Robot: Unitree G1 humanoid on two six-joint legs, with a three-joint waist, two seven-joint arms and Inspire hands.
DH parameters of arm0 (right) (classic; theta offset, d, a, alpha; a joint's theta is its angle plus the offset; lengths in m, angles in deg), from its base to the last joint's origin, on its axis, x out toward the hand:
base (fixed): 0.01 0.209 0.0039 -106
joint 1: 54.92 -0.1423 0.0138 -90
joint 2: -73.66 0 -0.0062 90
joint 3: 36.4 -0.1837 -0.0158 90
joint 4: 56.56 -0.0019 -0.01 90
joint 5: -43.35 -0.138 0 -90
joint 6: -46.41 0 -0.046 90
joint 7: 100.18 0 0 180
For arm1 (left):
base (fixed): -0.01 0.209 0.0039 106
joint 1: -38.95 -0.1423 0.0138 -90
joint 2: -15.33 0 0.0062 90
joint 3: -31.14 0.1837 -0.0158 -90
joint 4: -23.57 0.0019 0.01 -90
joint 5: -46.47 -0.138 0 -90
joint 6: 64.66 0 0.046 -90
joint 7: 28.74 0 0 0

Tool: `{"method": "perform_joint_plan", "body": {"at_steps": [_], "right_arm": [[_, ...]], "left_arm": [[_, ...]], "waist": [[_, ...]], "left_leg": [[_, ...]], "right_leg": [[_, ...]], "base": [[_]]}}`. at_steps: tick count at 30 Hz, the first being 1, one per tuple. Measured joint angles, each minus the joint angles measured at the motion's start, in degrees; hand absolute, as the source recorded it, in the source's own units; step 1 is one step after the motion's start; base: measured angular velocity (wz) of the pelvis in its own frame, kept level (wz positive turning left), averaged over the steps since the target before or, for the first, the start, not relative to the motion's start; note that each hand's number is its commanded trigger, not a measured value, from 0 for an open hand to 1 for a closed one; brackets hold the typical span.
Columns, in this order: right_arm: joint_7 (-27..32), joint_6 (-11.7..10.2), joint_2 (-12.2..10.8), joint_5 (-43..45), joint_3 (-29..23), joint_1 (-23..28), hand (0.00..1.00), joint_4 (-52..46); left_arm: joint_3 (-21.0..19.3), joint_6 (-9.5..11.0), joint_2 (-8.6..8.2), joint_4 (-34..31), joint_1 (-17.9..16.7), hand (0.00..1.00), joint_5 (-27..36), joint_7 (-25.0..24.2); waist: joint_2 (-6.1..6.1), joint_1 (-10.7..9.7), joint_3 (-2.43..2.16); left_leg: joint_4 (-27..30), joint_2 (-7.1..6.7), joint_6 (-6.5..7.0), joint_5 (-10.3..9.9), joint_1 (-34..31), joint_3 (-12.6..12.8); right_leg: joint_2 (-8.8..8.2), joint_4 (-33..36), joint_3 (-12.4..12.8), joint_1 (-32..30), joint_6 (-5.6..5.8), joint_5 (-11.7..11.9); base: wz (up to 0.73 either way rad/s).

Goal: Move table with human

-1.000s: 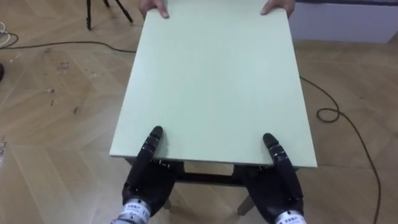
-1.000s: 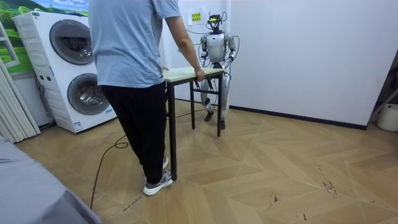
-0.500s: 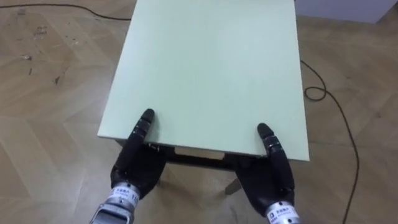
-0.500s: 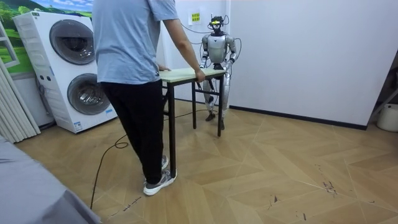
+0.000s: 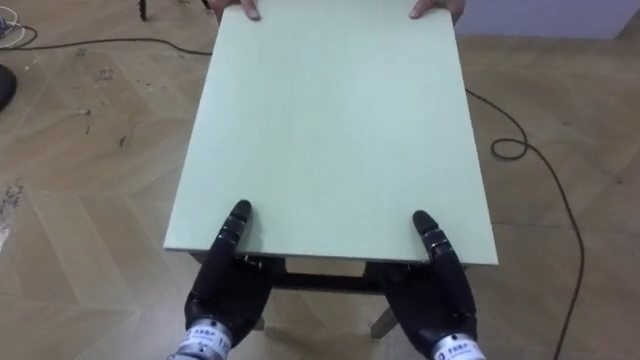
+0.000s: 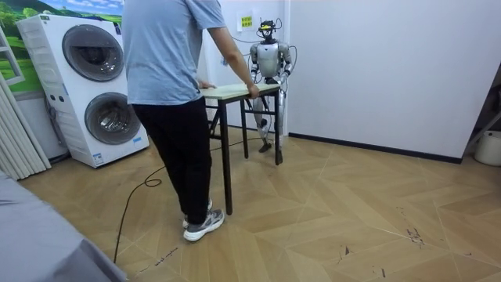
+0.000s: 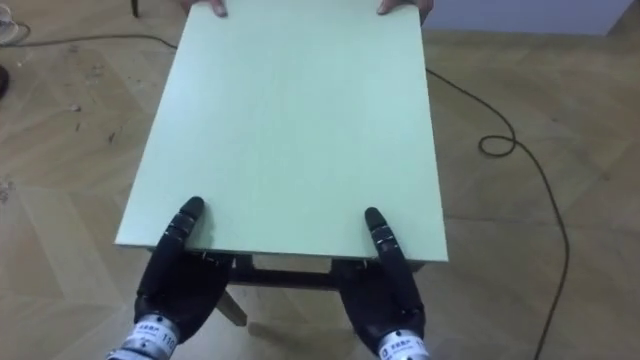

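Black left hand [image 5: 225, 288] and right hand [image 5: 441, 295] half under table [image 5: 330, 130].

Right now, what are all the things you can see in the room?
table: one, pale green top, dark legs, between the person and the robot.
washing machines: two, white, stacked, at the room view's left.
cable: one, dark, on the wooden floor to the table's right.
person: one, light blue shirt, black trousers, at the table's far end.
person's hands: two, on the table's far edge.
left hand: one, black, at the table's near edge.
right hand: one, black, at the table's near edge.
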Motion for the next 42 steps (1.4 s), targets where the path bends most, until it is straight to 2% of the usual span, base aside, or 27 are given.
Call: {"method": "perform_joint_plan", "body": {"at_steps": [3,5,6,7,9,11,13,14,15,16,17,18,19,21,22,23,26,27,28,29,31,32,33,34,35,37,42], "right_arm": [[0.0,-0.9,0.1,0.5,0.0,-0.8,1.0,-0.2],[0.0,-1.1,0.1,0.5,-0.1,-1.5,1.0,-0.2],[0.0,-1.0,0.0,0.4,-0.4,-2.5,1.0,-0.2],[0.1,-0.9,0.0,0.4,-0.7,-3.1,1.0,-0.2],[0.1,-0.8,0.0,1.0,-0.8,-3.2,1.0,-0.2],[0.1,-0.4,-0.3,1.2,-1.5,-3.2,1.0,-0.3],[0.1,-0.3,-1.5,0.9,-3.5,-3.3,1.0,-0.3],[0.1,0.4,-1.7,0.6,-4.8,-3.3,1.0,-0.1],[0.1,0.9,-1.8,0.6,-5.0,-3.3,1.0,0.1],[0.1,1.7,-1.9,1.2,-5.1,-2.9,1.0,0.5],[0.1,2.3,-2.3,1.7,-4.8,-2.7,1.0,0.9],[-0.1,3.2,-2.8,2.2,-4.3,-2.1,1.0,1.1],[-0.2,3.3,-2.6,2.4,-3.9,-1.7,1.0,1.2],[-0.2,3.1,-2.5,2.2,-4.2,-1.4,1.0,1.8],[-0.2,3.1,-2.5,2.2,-4.3,-1.2,1.0,1.8],[-0.2,3.4,-2.4,2.2,-4.5,-0.9,1.0,1.8],[-0.2,3.4,-2.0,2.1,-4.5,-0.7,1.0,1.8],[-0.1,3.3,-2.0,2.0,-4.4,-0.5,1.0,1.8],[-0.1,3.0,-2.1,1.8,-4.7,0.4,1.0,1.8],[-0.8,2.7,-2.0,1.6,-5.2,1.4,1.0,1.7],[-1.0,2.2,-2.2,1.6,-4.7,1.5,1.0,1.7],[-1.0,2.0,-2.2,1.6,-4.6,1.4,1.0,1.7],[-1.0,1.7,-2.3,1.4,-3.9,1.0,1.0,1.7],[-0.9,1.5,-1.8,0.6,-2.9,0.6,1.0,1.7],[-0.7,1.0,-1.5,-0.1,-2.1,0.1,1.0,2.1],[-0.7,0.4,-1.5,-0.3,-1.2,0.0,1.0,2.3],[-0.7,-1.0,-0.7,-0.4,0.0,0.0,1.0,2.3]], "left_arm": [[0.1,0.0,-0.62,0.0,0.6,1.0,0.0,0.0],[0.3,0.0,-0.63,0.0,1.8,1.0,0.0,0.1],[0.2,0.1,-0.49,0.0,2.8,1.0,0.1,0.2],[0.2,0.3,-0.67,0.0,3.2,1.0,0.0,0.5],[0.3,0.7,-0.69,0.0,3.3,1.0,-0.1,0.9],[0.8,1.0,-0.52,0.0,4.1,1.0,-0.4,1.2],[2.5,1.9,0.04,0.7,7.8,1.0,-1.1,3.3],[3.5,2.5,0.46,1.6,9.5,1.0,-1.0,3.7],[3.5,2.6,0.32,2.0,9.6,1.0,-1.0,3.7],[3.6,3.7,0.47,2.9,8.6,1.0,-0.7,2.9],[3.5,4.3,0.94,3.0,7.6,1.0,-0.3,2.0],[3.1,4.4,1.5,3.4,6.1,1.0,0.7,0.4],[3.0,3.8,1.36,4.0,5.8,1.0,0.7,0.3],[3.1,2.8,1.03,4.7,5.9,1.0,0.8,0.3],[3.2,2.7,1.06,4.8,5.9,1.0,0.8,0.4],[3.3,2.7,1.1,4.8,5.8,1.0,0.9,0.7],[3.5,2.2,0.98,5.1,5.7,1.0,1.1,0.8],[3.5,2.2,0.98,5.2,5.7,1.0,1.1,0.8],[3.5,1.4,0.98,5.6,5.8,1.0,0.8,0.8],[3.5,0.5,1.09,5.6,5.9,1.0,0.3,0.8],[3.4,0.6,0.81,5.5,5.7,1.0,0.0,0.4],[3.3,0.6,0.74,5.5,5.6,1.0,0.0,0.4],[2.9,0.7,0.9,5.4,5.6,1.0,0.1,0.0],[2.8,0.7,1.1,5.3,5.6,1.0,0.0,0.0],[2.7,0.8,1.23,5.2,5.6,1.0,-0.1,0.0],[2.5,1.0,1.84,5.2,5.6,1.0,-0.2,0.1],[3.5,2.3,2.26,5.1,5.1,1.0,0.0,0.2]], "waist": [[1.57,-1.7,0.0],[2.49,-2.9,-0.04],[2.95,-3.8,0.02],[2.93,-4.1,0.02],[3.13,-5.3,0.03],[3.42,-5.9,-0.05],[3.33,-6.1,-0.04],[2.58,-6.5,-0.01],[2.01,-6.2,-0.08],[2.02,-5.6,-0.13],[1.89,-5.2,-0.46],[1.45,-5.0,-0.61],[1.95,-5.4,-0.48],[1.87,-7.3,-0.48],[1.29,-8.3,-0.39],[0.74,-8.4,-0.48],[0.51,-8.6,-0.41],[0.42,-8.6,-0.37],[0.44,-9.0,-0.28],[0.32,-9.2,-0.25],[0.03,-8.7,-0.32],[-0.08,-8.0,-0.33],[-0.56,-7.1,-0.18],[-0.39,-5.6,-0.17],[-0.34,-4.2,-0.17],[-0.51,-3.3,-0.15],[-0.78,-4.5,-0.22]], "left_leg": [[0.2,-0.22,-0.24,0.0,8.8,-1.6],[-4.6,-0.51,-0.76,0.5,13.7,-3.0],[-10.8,-1.25,-2.33,-1.6,16.6,-4.1],[-16.7,-2.34,-2.93,-3.8,18.5,-4.2],[-22.5,-3.43,-2.88,-4.4,19.8,-4.5],[-27.2,-3.17,-2.57,-6.2,19.8,-4.6],[-34.8,-3.57,-1.12,-8.0,18.9,-4.5],[-35.7,-5.63,0.92,-7.2,18.4,-4.5],[-35.5,-6.61,1.81,-6.6,18.0,-4.9],[-35.3,-7.52,2.19,-6.4,18.6,-6.5],[-35.1,-7.82,2.2,-6.4,18.7,-7.2],[-33.7,-8.88,2.62,-6.7,18.0,-7.4],[-32.6,-9.28,2.93,-7.5,17.3,-7.3],[-32.5,-10.25,3.34,-7.5,16.8,-7.0],[-32.6,-11.1,5.22,-6.8,16.5,-6.2],[-32.2,-11.9,6.16,-6.2,15.8,-5.7],[-31.9,-13.29,7.9,-5.0,15.0,-3.4],[-31.7,-13.18,7.92,-4.8,15.1,-1.5],[-31.4,-12.7,7.79,-4.5,15.3,2.6],[-31.7,-12.35,7.45,-4.2,15.4,4.9],[-31.6,-12.32,7.21,-3.9,15.4,6.8],[-31.2,-12.34,7.04,-3.8,15.5,7.2],[-31.1,-12.36,6.57,-3.6,15.7,7.5],[-31.3,-11.93,6.04,-3.3,15.7,7.2],[-31.9,-11.4,5.6,-3.0,15.8,5.6],[-32.5,-10.34,5.09,-2.6,15.8,5.0],[-32.5,-9.15,4.76,-2.4,15.5,4.8]], "right_leg": [[1.24,1.4,-2.1,-2.6,-0.76,0.4],[1.66,3.4,-3.8,-5.2,-0.92,0.5],[1.68,5.3,-4.8,-7.6,-0.98,0.6],[1.31,6.5,-4.9,-9.3,-0.91,1.0],[0.54,5.8,-4.9,-10.4,-0.8,2.8],[0.04,4.9,-4.4,-11.9,-0.44,4.7],[-0.39,5.5,0.2,-15.3,1.57,7.2],[-1.67,7.0,1.8,-17.6,2.29,8.5],[-2.23,8.5,1.9,-18.8,2.31,9.2],[-1.04,7.8,2.1,-20.1,2.43,11.1],[0.61,4.9,2.2,-19.3,2.41,12.3],[0.14,-0.2,-1.0,-16.4,-0.85,14.8],[-0.65,-1.3,-0.7,-15.6,-0.3,15.3],[-2.44,-0.7,-0.3,-15.5,0.63,16.0],[-3.2,-0.9,1.6,-15.7,1.97,17.0],[-3.73,-1.9,3.3,-15.6,3.01,18.7],[-4.28,-5.5,6.3,-14.4,5.12,23.2],[-4.67,-4.3,6.6,-14.5,5.49,22.5],[-6.59,3.6,6.0,-14.5,6.04,15.1],[-8.25,11.2,5.2,-13.7,7.12,8.2],[-10.13,16.2,5.1,-11.2,8.04,1.8],[-10.15,15.7,5.4,-10.0,8.36,0.7],[-8.97,12.3,6.0,-8.6,8.28,0.4],[-7.52,9.0,6.3,-7.7,6.89,1.6],[-5.64,6.3,7.0,-6.9,6.27,3.2],[-3.77,2.5,6.9,-5.6,5.67,5.3],[-1.9,-1.7,6.7,-3.8,5.44,7.3]], "base": [[0.29],[0.27],[0.21],[0.19],[0.18],[0.29],[0.43],[0.29],[-0.23],[-0.58],[-0.65],[-0.23],[0.23],[0.51],[0.31],[0.19],[0.0],[0.25],[0.48],[0.5],[0.09],[-0.34],[-0.55],[-0.72],[-0.58],[-0.3],[-0.02]]}}
